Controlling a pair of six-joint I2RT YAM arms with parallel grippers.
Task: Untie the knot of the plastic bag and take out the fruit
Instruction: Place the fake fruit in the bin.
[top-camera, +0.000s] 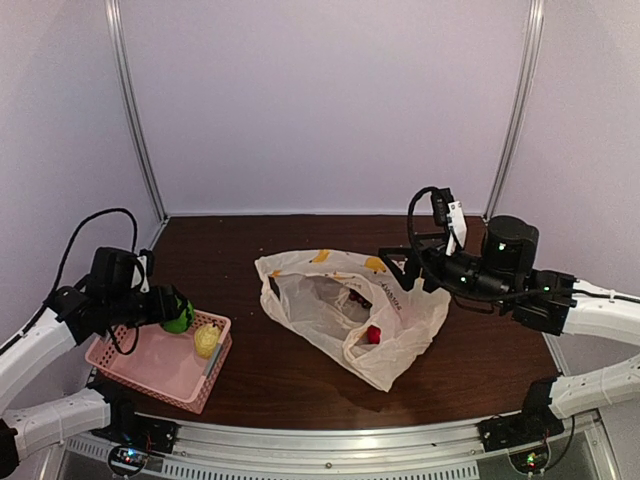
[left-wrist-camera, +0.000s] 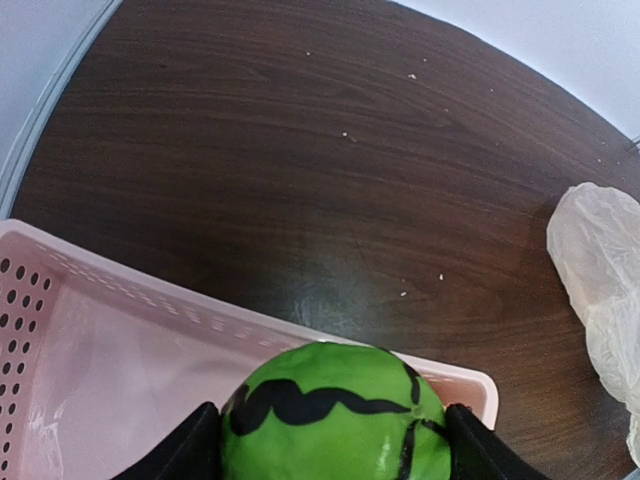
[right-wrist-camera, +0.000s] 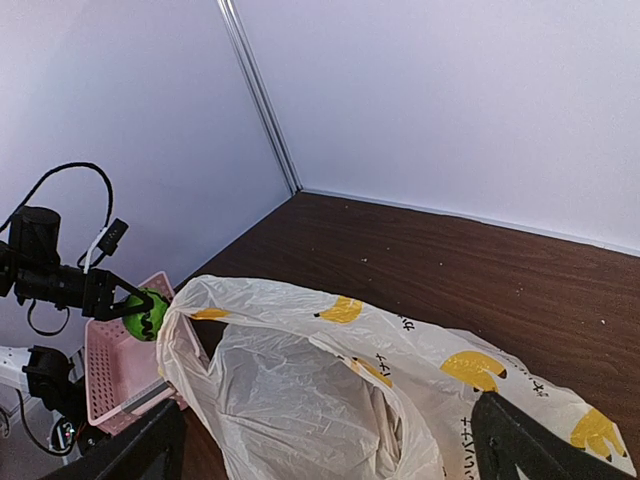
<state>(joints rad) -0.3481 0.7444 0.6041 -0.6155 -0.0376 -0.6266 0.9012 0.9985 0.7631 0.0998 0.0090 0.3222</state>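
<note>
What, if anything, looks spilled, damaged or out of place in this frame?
Nothing stands out. The plastic bag lies open on the table with fruit inside; the left pincer holds a green striped ball over the pink basket's edge.

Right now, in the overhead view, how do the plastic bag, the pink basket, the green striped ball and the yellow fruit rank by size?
1. plastic bag, largest
2. pink basket
3. green striped ball and yellow fruit look about alike; the ball is partly hidden, so I won't rank them.
</note>
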